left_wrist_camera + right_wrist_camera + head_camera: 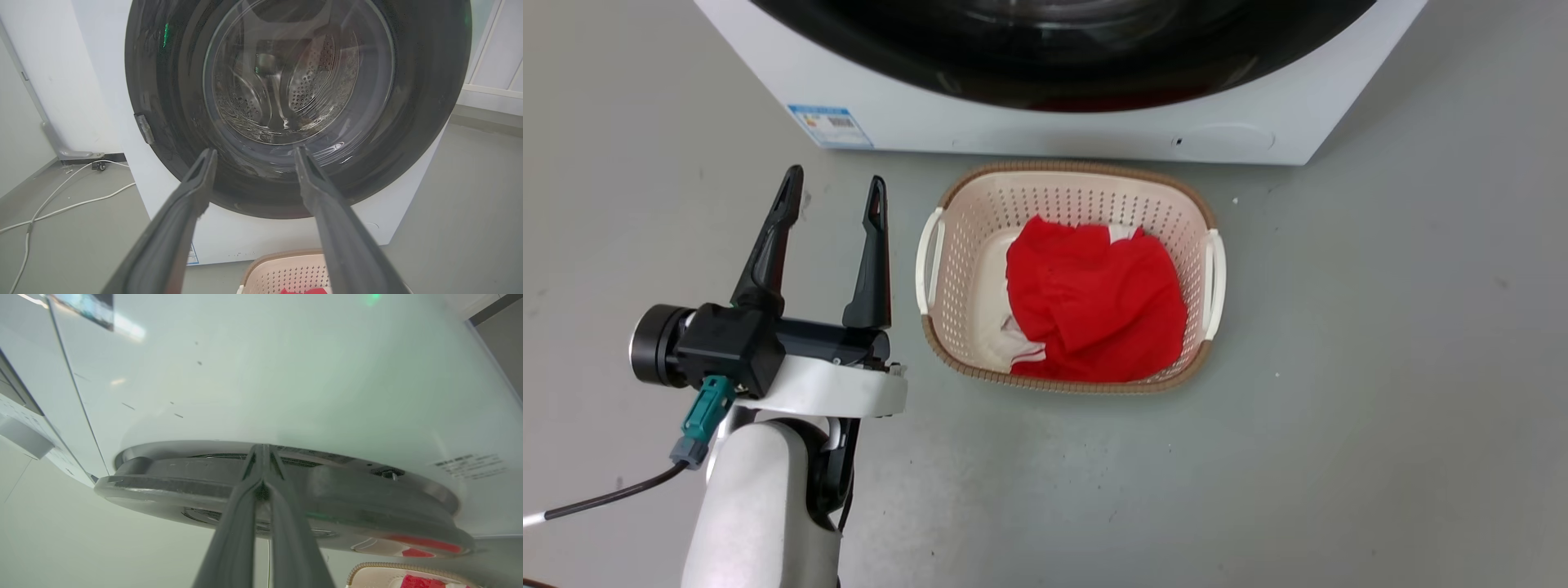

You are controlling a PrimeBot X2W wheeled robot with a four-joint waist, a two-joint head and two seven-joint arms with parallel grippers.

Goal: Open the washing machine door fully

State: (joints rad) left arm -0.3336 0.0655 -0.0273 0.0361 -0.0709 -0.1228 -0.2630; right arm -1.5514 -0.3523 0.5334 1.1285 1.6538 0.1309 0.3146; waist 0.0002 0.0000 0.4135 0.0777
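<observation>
Close at your left, left tool (833, 186): fingers wide, empty, hanging back, likely to stay clear of the swing.
Just ahead, laundry basket (980, 220): one, holding one red garment (1094, 302).
Beyond it, washing machine (931, 114): one, white.
On its front, washing machine door (163, 102): one, black, shut or nearly; you cannot tell which.
At the door's rim, right tool (261, 451): second of two, fingers pressed together, tips at the edge, probably to pry it outward.

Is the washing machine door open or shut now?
Shut, or barely ajar: the door covers the opening, and the drum shows through it. Whether its latch is free cannot be told.
</observation>
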